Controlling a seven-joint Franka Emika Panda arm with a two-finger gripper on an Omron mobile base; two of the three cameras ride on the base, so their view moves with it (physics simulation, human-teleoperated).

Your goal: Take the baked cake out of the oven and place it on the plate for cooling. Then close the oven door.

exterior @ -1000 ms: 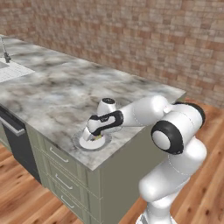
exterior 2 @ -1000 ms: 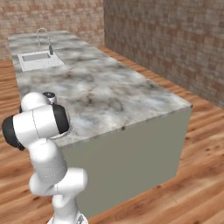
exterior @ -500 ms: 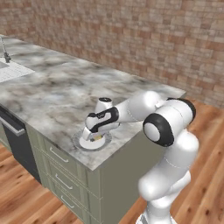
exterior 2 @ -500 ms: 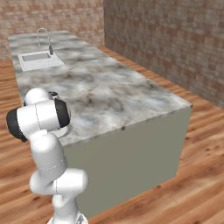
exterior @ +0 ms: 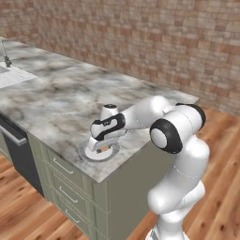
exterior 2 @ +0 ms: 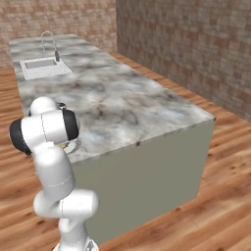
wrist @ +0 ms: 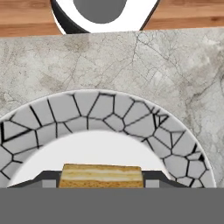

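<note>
Cake (wrist: 101,175) sits between my fingertips, low over the plate (wrist: 131,127), so I judge I am at the placing step: the oven part of the fetch looks done, the setting down is nearly so.

Largest first: the desk (exterior: 61,101) is a long marbled grey slab, and the plate lies near its front corner on my side, just inside the edge. My gripper (exterior: 104,146) hangs right above it, narrowed onto the cake and holding it by its two sides.

Whether the cake's underside already touches the white centre I cannot tell from the hand view.

Next, I think, I lower the last bit if needed, spread the gripper, and lift straight up so the slice does not tip or drag. After that the oven door is left to close.

The cake itself is a small tan block with a pale cream layer across its middle, level and square to my fingers.
</note>
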